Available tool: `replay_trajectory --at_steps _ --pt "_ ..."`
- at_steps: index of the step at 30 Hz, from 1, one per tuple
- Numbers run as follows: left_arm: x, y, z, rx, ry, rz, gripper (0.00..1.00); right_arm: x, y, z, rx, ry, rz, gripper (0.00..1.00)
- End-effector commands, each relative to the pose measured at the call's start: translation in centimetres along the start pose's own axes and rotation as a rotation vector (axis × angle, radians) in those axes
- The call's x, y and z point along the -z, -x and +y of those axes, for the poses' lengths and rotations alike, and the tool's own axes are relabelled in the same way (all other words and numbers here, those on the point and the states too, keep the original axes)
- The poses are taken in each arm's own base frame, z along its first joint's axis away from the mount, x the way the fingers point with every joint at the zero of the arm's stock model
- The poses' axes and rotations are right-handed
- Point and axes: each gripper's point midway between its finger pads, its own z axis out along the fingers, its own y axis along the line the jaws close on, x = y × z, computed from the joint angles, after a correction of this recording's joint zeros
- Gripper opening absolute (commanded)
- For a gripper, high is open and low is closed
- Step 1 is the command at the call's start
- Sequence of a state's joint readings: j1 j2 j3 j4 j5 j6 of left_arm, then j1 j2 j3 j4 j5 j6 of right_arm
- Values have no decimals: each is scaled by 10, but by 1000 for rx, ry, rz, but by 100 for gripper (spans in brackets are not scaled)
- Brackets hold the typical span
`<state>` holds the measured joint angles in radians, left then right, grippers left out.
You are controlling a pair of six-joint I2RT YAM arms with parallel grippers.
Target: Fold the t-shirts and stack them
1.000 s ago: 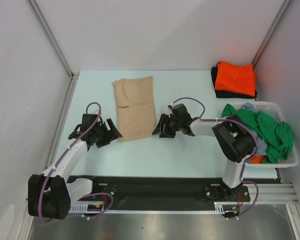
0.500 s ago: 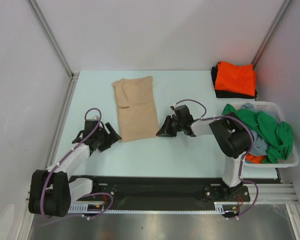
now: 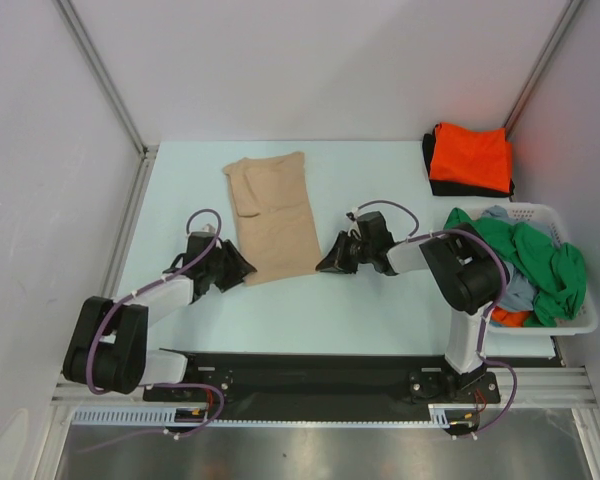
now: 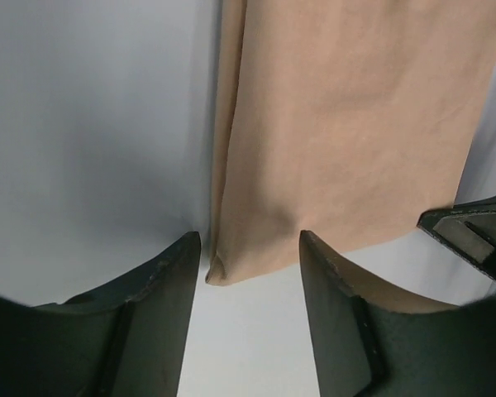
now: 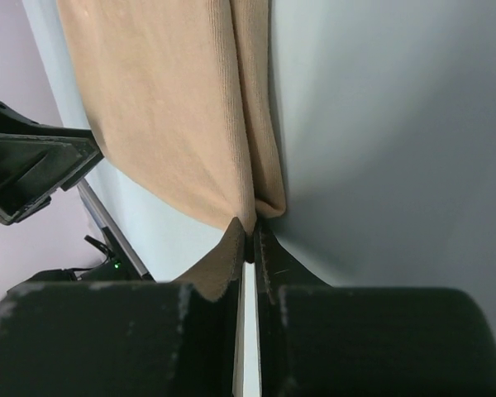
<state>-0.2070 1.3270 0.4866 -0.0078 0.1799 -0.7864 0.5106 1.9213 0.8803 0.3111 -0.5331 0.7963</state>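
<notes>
Overhead view, two close wrist views, all sharing tan t-shirt (image 3: 271,215)

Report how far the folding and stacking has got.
Done: the orange t-shirt lies folded on the black t-shirt at the far right corner. In hand: the tan t-shirt is folded into a strip; the right gripper has its jaws shut on one near corner, and the left gripper is open at the other. To do: the green t-shirt and grey-blue t-shirt sit crumpled in the basket.

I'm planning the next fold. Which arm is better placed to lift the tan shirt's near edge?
Right: the right tool looks shut on the shirt at its near corner; the left tool is open, only straddling the other corner.
</notes>
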Motion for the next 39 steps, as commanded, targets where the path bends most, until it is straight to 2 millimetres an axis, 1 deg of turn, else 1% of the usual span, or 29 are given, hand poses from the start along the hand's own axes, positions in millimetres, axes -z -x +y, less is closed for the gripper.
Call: replay_trajectory --at_steps 1,4,5,7,8,10,13,17,20,22,25,26,27,28,29,30,32,33,35,36,37,38,39 --pt "0 -12 15 18 70 33 57 2 2 -12 -27 24 -13 0" --pt "7 -12 21 9 99 19 54 2 3 -13 -37 37 -13 0" --pt "10 -11 20 3 92 10 52 2 3 -13 -37 37 -12 0" --pt "10 -13 22 -3 92 11 45 1 3 -12 -36 42 -12 0" --pt "10 -13 22 -9 93 12 39 1 3 -12 -35 47 -9 0" --pt "8 -14 18 -13 70 23 36 1 2 -13 -36 50 -10 0" --pt "3 -18 13 -19 48 42 37 1 1 -13 -37 51 -8 0" --pt "0 -24 9 -22 39 55 43 1 1 -13 -40 49 -10 0" --pt "-1 -26 6 -25 28 59 43 1 1 -14 -41 45 -12 0" --pt "-1 -28 6 -27 28 63 42 1 1 -14 -41 45 -12 0" --pt "-1 -29 8 -29 30 57 32 1 0 -14 -44 42 -13 0" --pt "-1 -30 9 -28 32 57 19 1 1 -15 -45 42 -14 0" --pt "0 -29 8 -29 32 53 13 2 0 -14 -43 43 -13 0" --pt "0 -28 9 -35 34 53 0 2 0 -14 -41 44 -14 0" --pt "0 -26 5 -43 29 49 0 2 -1 -14 -42 44 -12 0" --pt "1 -28 6 -50 36 62 0 4 -1 -11 -37 51 -13 0" --pt "6 -25 -1 -75 24 52 0 7 -3 -10 -40 54 -15 0" --pt "10 -30 -1 -85 33 65 0 12 -1 -5 -34 63 -22 0" --pt "22 -29 -8 -100 12 45 0 19 -9 -5 -51 60 -15 0" --pt "28 -40 -6 -113 26 76 0 25 -11 1 -49 62 -16 0" --pt "38 -40 -15 -115 -6 61 0 30 -19 -1 -49 46 -7 0" --pt "46 -48 -22 -139 -28 74 0 34 -24 -1 -50 36 0 0" --pt "53 -51 -25 -148 -32 74 0 37 -37 -1 -49 9 31 0"
